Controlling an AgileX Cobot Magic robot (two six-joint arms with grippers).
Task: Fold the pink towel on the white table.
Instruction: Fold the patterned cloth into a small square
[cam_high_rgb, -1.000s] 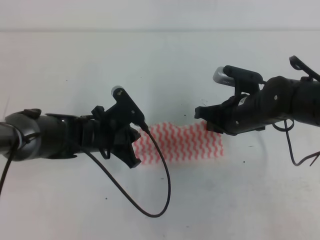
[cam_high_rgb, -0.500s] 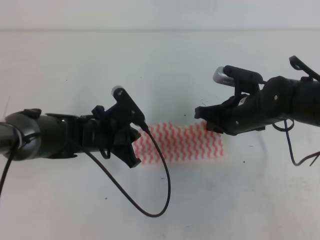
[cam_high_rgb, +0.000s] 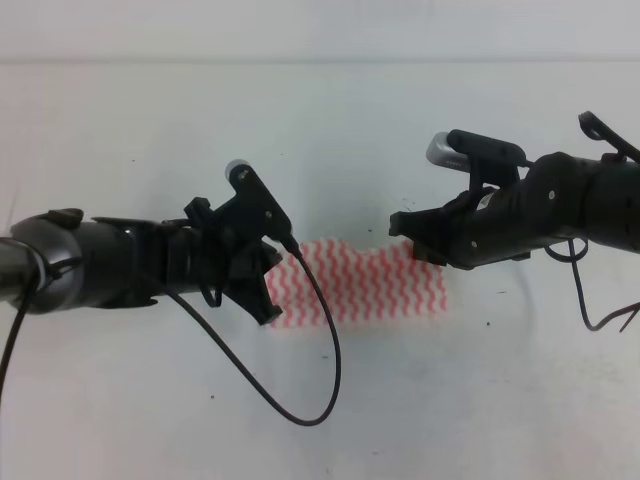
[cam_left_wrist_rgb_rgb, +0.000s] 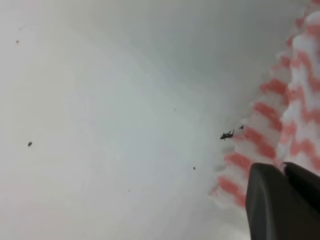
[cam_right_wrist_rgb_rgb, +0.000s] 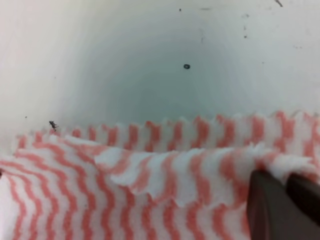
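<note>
Wavy-striped pink towel (cam_high_rgb: 365, 283), layered, on white table (cam_high_rgb: 320, 140)

Small dark debris bit (cam_left_wrist_rgb_rgb: 227, 134); round speck (cam_right_wrist_rgb_rgb: 186, 66).
</note>
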